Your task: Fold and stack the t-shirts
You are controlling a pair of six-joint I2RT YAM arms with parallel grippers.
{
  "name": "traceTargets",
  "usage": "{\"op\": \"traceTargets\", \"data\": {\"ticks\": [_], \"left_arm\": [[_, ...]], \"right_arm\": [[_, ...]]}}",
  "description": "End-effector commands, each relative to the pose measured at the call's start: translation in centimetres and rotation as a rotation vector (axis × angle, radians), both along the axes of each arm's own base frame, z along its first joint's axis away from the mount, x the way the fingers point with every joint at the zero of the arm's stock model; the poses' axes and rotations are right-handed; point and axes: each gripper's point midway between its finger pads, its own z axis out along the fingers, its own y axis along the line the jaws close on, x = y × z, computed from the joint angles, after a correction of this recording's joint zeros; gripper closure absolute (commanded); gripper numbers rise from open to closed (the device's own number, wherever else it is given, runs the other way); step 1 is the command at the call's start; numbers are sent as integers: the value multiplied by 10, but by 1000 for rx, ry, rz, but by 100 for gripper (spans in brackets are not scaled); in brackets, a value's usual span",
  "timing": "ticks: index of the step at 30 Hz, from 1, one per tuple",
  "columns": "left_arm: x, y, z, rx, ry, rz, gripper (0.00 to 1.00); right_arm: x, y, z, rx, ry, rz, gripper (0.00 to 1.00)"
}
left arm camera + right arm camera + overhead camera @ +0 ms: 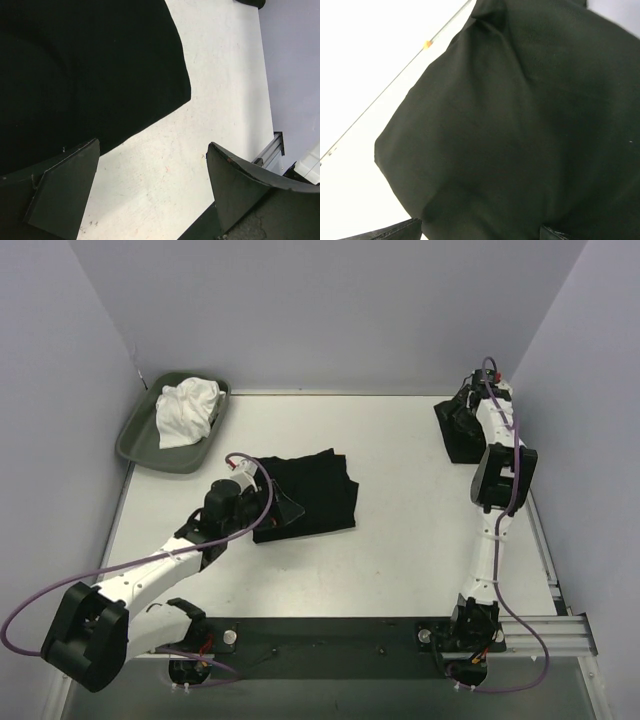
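Observation:
A folded black t-shirt (315, 488) lies flat at the middle of the table. My left gripper (284, 510) hangs open at its near left edge. In the left wrist view the shirt (85, 70) fills the upper left, and only bare table lies between the fingers of the left gripper (152, 146). A second black t-shirt (456, 440) lies bunched at the far right by the wall. My right gripper (464, 416) is over it. In the right wrist view this cloth (520, 125) fills the middle and right, and the right gripper (479, 227) stands open just above it.
A shallow grey-green tray (135, 445) sits at the far left corner with a crumpled white cloth (186, 410) in it. Walls close in the table on the left, back and right. A metal rail (560, 630) runs along the near right edge.

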Motion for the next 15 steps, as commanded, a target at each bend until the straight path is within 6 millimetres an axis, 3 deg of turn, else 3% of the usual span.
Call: {"op": "traceTargets", "data": {"ticks": [1,5,11,14,15], "left_arm": [[-4,1,13,-5,-13,3,3],[-9,5,17,-10,-19,11,3],[-18,9,26,-30,-33,12,3],[-23,12,28,-38,-36,18,3],[-25,12,33,-50,-42,19,3]], "right_arm": [[-27,31,-11,187,112,-5,0],[-49,54,-30,298,184,-3,0],[-76,93,-26,289,232,83,0],[-103,120,-31,287,278,141,0],[-103,126,-20,278,246,156,0]]}}
